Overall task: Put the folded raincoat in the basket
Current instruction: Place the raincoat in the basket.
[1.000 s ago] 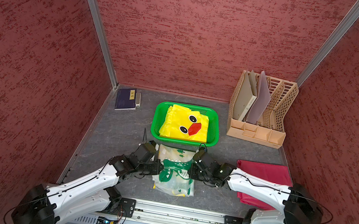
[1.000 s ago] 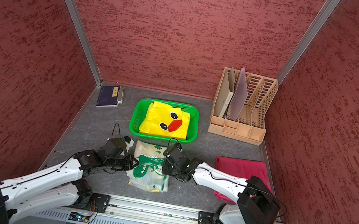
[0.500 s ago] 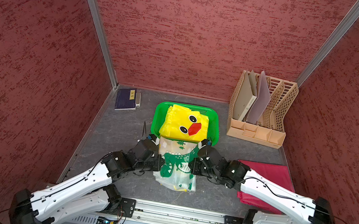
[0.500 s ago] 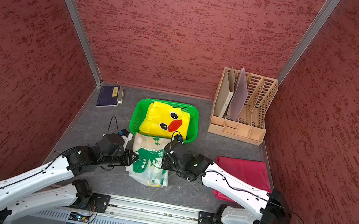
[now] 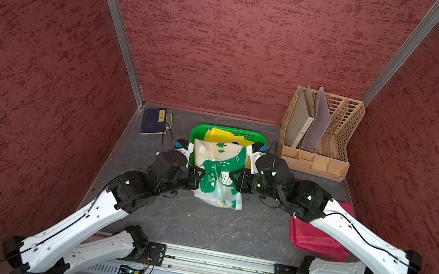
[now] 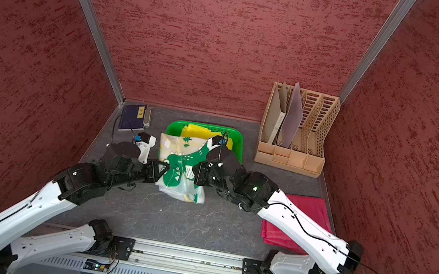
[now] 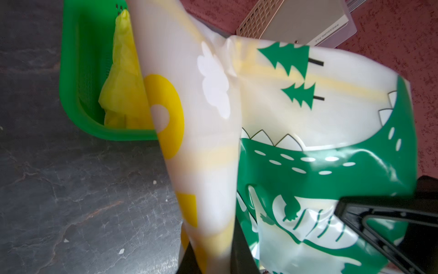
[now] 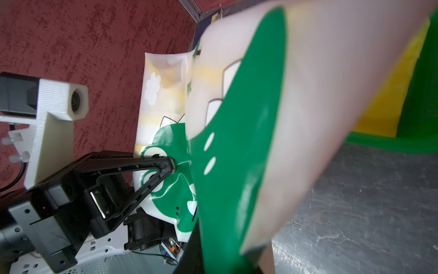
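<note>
Raincoat (image 5: 219, 174) has risen toward the basket (image 5: 198, 131); left tool (image 5: 201, 174) and right tool (image 5: 233, 177) clench it, arms outstretched.

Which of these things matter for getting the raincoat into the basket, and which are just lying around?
In the job: dinosaur-print raincoat, green basket, left tool, right tool, both shut on the raincoat.
Lying about: yellow garment in the basket, file organizer, blue notebook, red folded cloth.

One dinosaur raincoat (image 5: 218, 173), one yellow raincoat (image 5: 220, 135), one basket (image 5: 243, 132), organizer (image 5: 340, 128), notebook (image 5: 153, 120) (and red cloth (image 5: 312, 240)).
</note>
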Motion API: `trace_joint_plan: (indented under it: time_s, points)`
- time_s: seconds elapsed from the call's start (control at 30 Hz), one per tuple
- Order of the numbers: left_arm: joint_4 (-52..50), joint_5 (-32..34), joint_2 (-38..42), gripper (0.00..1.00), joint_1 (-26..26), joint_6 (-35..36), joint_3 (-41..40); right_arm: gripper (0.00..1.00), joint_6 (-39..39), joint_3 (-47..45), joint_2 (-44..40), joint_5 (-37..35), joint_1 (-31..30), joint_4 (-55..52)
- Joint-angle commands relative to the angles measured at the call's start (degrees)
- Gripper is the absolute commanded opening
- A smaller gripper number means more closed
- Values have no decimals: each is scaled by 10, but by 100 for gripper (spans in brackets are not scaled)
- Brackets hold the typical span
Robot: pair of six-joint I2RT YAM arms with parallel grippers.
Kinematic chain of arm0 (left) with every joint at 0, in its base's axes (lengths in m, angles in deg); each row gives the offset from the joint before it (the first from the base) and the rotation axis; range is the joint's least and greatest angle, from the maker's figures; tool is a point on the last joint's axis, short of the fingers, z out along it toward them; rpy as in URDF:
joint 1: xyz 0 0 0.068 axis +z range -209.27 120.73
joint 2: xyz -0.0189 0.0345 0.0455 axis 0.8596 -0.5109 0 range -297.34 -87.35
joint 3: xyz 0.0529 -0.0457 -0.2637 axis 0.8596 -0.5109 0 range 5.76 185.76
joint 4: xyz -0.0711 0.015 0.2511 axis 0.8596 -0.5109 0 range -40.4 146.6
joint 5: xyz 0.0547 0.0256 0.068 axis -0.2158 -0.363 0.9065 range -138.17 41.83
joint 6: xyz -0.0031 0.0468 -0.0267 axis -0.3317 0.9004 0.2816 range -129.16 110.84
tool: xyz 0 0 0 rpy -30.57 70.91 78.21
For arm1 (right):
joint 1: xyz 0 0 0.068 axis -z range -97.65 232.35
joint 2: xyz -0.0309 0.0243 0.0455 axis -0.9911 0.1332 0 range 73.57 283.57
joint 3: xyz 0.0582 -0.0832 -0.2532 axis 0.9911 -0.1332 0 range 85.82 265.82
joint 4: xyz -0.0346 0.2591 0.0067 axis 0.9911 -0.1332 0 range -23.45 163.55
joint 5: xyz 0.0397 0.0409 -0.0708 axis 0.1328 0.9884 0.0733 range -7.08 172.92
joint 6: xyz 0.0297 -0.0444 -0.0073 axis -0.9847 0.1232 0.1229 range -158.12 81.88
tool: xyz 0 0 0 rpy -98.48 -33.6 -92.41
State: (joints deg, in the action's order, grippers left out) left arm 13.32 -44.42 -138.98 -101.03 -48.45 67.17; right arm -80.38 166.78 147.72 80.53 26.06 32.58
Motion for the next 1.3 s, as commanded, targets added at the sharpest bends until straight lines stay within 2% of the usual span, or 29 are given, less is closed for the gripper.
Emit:
trace_joint_plan:
  time_s: [0.0,0.2,0.33,0.57,0.8,1.03,1.17,1.27]
  points:
    - [36,-27,-34,0,34,48,52,0,44,36,33,39,31,30]
    - [95,-97,-107,0,131,92,96,0,51,53,103,153,136,115]
    - [142,-103,-168,0,151,139,117,0,45,60,172,191,172,191]
    - [172,-130,-270,0,202,168,147,0,27,76,276,246,237,265]
    - [211,-166,-316,0,228,155,102,0,59,60,334,276,276,246]
    - [301,-213,-361,1,228,136,30,0,96,57,381,266,292,221]
    - [320,-200,-389,5,227,129,15,0,109,69,400,252,298,213]
    - [281,-169,-408,9,225,130,31,0,123,73,408,244,303,201]
